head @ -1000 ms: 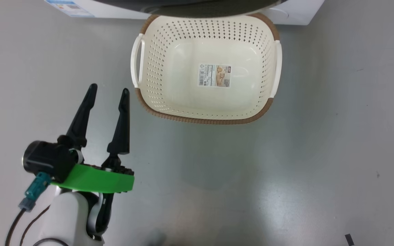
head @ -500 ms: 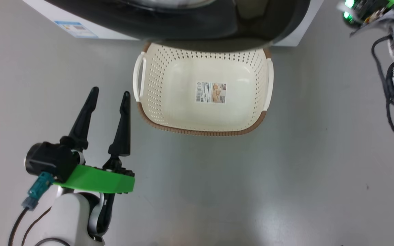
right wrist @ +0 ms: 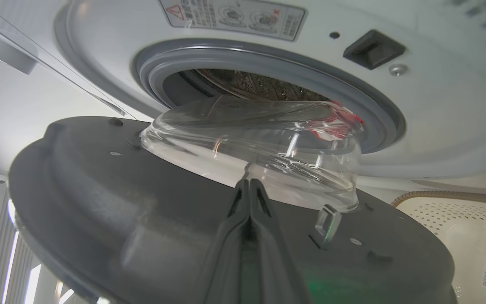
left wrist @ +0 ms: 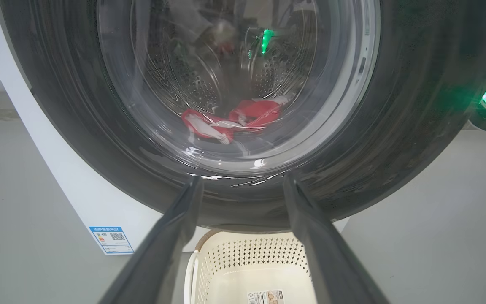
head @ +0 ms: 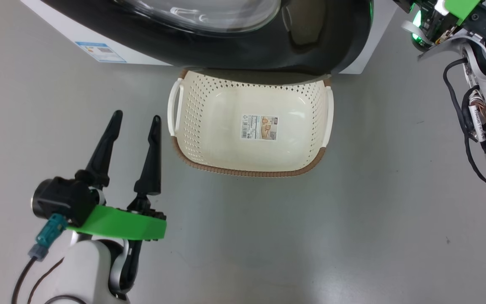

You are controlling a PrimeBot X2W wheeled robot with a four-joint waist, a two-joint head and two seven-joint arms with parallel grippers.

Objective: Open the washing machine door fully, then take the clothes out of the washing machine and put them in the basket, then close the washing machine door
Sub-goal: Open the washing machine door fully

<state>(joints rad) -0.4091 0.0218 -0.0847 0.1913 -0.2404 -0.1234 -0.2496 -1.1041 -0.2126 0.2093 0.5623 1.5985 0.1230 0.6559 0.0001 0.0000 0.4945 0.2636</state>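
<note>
- My left end effector (head: 136, 116) hung low over the grey floor (head: 310, 236). Its two long dark fingers were spread wide with nothing between them, just beside the left handle of the small cream perforated plastic basket with the brown rim (head: 247, 172).
- My right end effector (right wrist: 249, 185) had its fingers pressed together and empty, tips up by the inner face of the big round black-rimmed washing machine door (right wrist: 99, 202), close to its bulging clear glass bowl (right wrist: 260, 139). Honestly couldn't tell if they were touching it.
- The door stood partway open, hanging over the far end of the basket, which sat on the floor right in front of the big white front-loading washing machine (right wrist: 437, 109).
- The bright red clothes with white trim (left wrist: 251, 114) lay at the bottom of the perforated steel drum (left wrist: 175, 84), behind the grey rubber gasket (right wrist: 378, 105).
- My guess: the door's stiff, hinged and glossy, so push on the dark rim, not the glass.
- The clothes looked light, soft and floppy. I'd pinch a bunched fold on top and watch for snags on the gasket.
- The basket looked light enough to skid if the door bumped it.
</note>
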